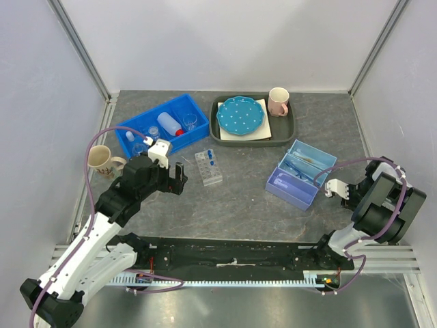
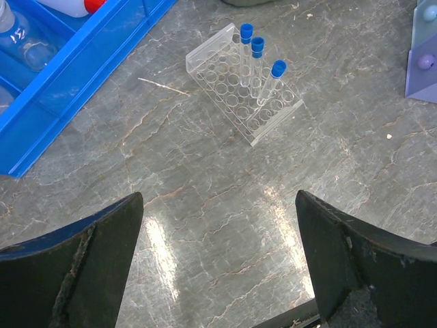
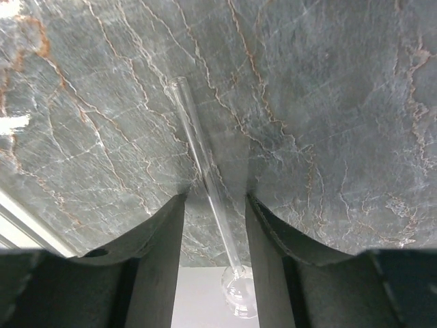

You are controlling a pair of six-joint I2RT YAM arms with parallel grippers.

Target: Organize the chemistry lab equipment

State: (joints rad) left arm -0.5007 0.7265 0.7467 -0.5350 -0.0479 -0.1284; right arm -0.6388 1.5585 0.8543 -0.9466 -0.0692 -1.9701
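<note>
A clear glass flask with a long thin neck lies on the stone table, its round bulb toward my wrist. My right gripper straddles the neck, fingers down at the table and a gap on each side, so it is open and not gripping. In the top view the right gripper sits near the right wall. The white test-tube rack holds three blue-capped tubes. My left gripper hangs wide open and empty, short of the rack. The squeeze bottle and a beaker lie in the blue bin.
A dark tray at the back holds the blue dotted plate and a pink mug. A beige mug stands at the left. Light blue and lavender boxes lie just left of the right gripper.
</note>
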